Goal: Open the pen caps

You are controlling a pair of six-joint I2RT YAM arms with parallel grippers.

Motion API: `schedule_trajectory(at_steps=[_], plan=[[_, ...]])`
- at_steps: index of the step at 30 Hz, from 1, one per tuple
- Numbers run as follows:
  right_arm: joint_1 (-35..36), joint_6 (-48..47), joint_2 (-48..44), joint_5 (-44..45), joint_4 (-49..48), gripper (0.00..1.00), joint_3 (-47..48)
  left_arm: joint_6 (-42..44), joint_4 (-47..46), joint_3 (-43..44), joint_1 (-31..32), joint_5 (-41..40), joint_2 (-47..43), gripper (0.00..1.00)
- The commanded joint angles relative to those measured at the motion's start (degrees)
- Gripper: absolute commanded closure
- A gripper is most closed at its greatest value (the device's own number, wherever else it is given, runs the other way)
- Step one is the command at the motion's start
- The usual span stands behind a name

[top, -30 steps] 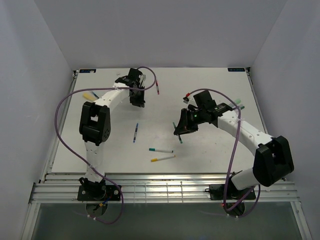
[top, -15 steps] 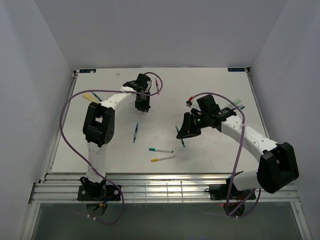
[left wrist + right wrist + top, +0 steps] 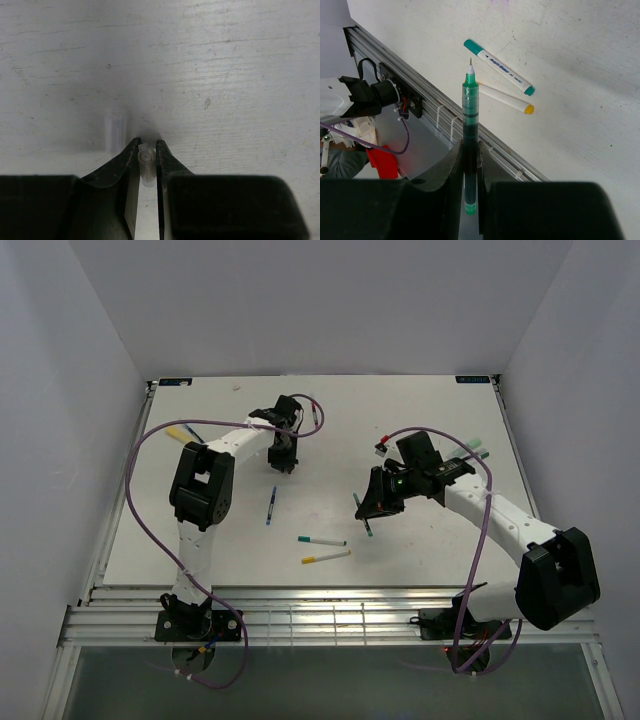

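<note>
Pen cap (image 3: 145,167), small and clear, stands upright at the bottom centre of the left wrist view. It is pinched between the two dark fingers (image 3: 125,165) of the left gripper (image 3: 146,147), just above the scuffed white table (image 3: 225,75). A pale, blurred short shape (image 3: 114,132) sits just left of the fingertips; what it is cannot be told. In the overhead view this gripper (image 3: 284,462) points down at the tabletop in the upper middle of the frame.

The right gripper (image 3: 366,512), right of centre in the overhead view, is closed on a green pen (image 3: 470,105). In the right wrist view the pen runs up the middle of the frame from between the fingers, with its fine bare tip at the top. Beyond the tip two pens lie close together on the table: a white pen with teal ends (image 3: 500,67) and a white pen with a yellow end (image 3: 506,99).

The overhead view shows more pens lying flat. A blue pen (image 3: 271,505) is left of centre. A yellow highlighter (image 3: 178,431) lies at the upper left. A red-ended pen (image 3: 317,418) lies near the left gripper. A pale green highlighter (image 3: 478,447) shows at the right, beside the right arm.
</note>
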State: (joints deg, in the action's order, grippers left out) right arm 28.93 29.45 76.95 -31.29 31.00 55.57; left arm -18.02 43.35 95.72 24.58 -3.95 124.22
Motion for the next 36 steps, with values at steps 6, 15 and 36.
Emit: schedule_trajectory(at_steps=[6, 15, 36], plan=[[-0.19, 0.08, -1.54, -0.79, -2.26, 0.92, -1.52, 1.32, 0.86, 0.78, -0.06, -2.03, 1.19, 0.82], [-0.1, 0.08, -2.06, -0.62, -2.35, 0.92, -2.48, 1.41, 0.86, 0.96, -0.06, -2.21, 1.9, 0.71], [-0.19, 0.08, -2.5, -1.14, -2.7, 0.92, -3.89, 1.06, 0.77, 1.04, 0.82, -2.73, -0.82, 0.64]])
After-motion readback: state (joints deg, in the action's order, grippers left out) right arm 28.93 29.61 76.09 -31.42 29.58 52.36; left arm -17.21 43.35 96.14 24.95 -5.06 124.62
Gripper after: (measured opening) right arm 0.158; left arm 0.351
